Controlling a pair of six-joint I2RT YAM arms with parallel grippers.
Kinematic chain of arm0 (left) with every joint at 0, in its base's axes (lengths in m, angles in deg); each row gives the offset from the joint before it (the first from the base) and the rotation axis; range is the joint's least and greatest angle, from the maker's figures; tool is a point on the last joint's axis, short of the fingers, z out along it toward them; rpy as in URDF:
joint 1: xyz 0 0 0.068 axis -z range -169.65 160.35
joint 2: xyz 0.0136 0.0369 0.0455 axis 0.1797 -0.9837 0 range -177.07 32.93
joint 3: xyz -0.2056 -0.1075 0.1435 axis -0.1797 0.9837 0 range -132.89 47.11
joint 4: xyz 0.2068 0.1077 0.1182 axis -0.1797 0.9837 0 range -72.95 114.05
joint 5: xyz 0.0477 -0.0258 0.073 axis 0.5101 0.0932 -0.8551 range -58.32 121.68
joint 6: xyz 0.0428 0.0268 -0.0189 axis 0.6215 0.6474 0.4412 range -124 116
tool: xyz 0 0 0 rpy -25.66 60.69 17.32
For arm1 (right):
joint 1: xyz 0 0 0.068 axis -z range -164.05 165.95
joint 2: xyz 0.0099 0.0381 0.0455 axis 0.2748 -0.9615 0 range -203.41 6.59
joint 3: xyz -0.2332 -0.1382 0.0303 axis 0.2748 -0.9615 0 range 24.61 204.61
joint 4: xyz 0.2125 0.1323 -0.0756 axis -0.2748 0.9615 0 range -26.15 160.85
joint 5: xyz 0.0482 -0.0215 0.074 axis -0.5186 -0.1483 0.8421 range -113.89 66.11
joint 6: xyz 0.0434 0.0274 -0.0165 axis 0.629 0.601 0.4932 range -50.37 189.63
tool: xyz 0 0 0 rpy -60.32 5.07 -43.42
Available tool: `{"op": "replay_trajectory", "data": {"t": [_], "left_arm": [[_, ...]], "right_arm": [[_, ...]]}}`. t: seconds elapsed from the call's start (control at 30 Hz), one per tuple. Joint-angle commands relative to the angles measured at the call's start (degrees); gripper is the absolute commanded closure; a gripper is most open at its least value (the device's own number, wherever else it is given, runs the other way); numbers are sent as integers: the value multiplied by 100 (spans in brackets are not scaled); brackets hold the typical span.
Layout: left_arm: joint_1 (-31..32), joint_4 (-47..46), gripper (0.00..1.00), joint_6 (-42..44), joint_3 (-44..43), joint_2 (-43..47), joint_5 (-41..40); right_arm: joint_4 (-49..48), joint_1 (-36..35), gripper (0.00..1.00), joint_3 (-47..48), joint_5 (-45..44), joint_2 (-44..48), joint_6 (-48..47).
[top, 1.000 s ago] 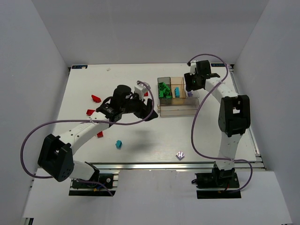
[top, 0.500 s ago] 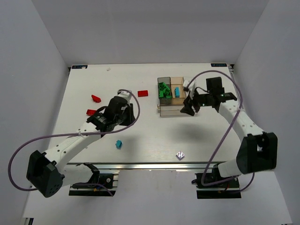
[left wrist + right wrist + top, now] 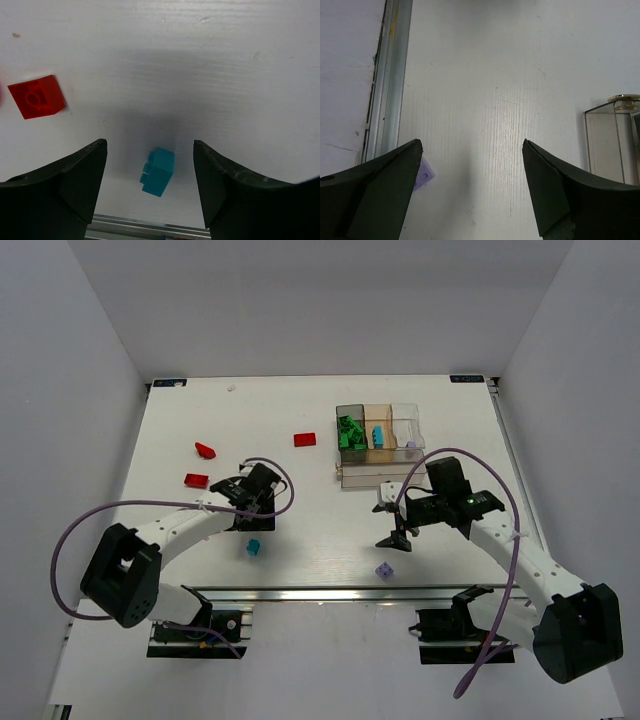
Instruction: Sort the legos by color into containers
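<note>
Resting on the white tabletop [image 3: 330, 530], the clear plastic compartmented tray [image 3: 345, 480] sits well apart from the left hand [image 3: 150, 150], released wide over a loose cyan-blue studded brick [image 3: 158, 171], likely to grasp it, while the right hand [image 3: 470, 150] hangs released near a tiny lilac piece [image 3: 384, 569].

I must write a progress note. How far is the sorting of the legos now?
Done: green legos and one cyan lego lie in separate compartments of the tray. In hand: nothing gripped; the open left gripper hangs over a loose cyan brick; the right gripper is open, empty. Left: that brick, the red bricks and a lavender piece.
</note>
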Motion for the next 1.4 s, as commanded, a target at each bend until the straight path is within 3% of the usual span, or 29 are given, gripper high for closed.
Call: {"op": "replay_trajectory", "data": {"t": [0.0, 0.4, 0.53, 0.67, 0.73, 0.8, 0.83, 0.87, 0.9, 0.93, 1.1, 1.13, 1.23, 1.37], "left_arm": [[-31, 67, 21, -51, 85, -143, 55], [-31, 67, 36, -25, 288, -767, 776], [-31, 58, 50, -16, 332, -697, 812], [38, 41, 80, 10, 165, -530, 864], [92, 23, 86, 116, -142, -434, 1004], [92, -143, 94, 308, -396, -355, 1302], [92, -240, 96, 379, -650, -293, 1687], [92, -519, 99, 476, -792, -267, 1934], [92, -705, 100, 668, -941, -266, 2093], [92, -915, 100, 739, -1230, -275, 2748], [145, -2419, 100, 863, -2074, -871, 3711], [197, -2516, 100, 898, -2294, -1082, 3756], [250, -2675, 100, 1030, -3348, -2109, 3782], [250, -2886, 100, 1083, -4579, -3314, 3607]], "right_arm": [[-130, -35, 14, -10, -51, 127, -121], [-658, -18, 16, -37, -596, 118, 406], [-780, -18, 17, -36, -745, 101, 529], [-1200, 0, 19, -124, -1174, 153, 1115], [-1788, 17, 27, -220, -2232, 223, 1792], [-2449, 44, 28, -256, -3018, 276, 2450], [-2660, 70, 47, -265, -3813, 320, 2680], [-3071, 114, 55, -282, -4169, 355, 2952], [-3170, 131, 58, -309, -4417, 442, 3312], [-3198, 227, 59, -309, -4602, 478, 3420], [-2084, 456, 68, 112, -3306, 382, 3430], [-1968, 474, 80, 148, -3164, 390, 3343], [-1705, 606, 100, 210, -2725, 461, 3132], [-1475, 746, 100, 289, -2477, 399, 3140]]}}
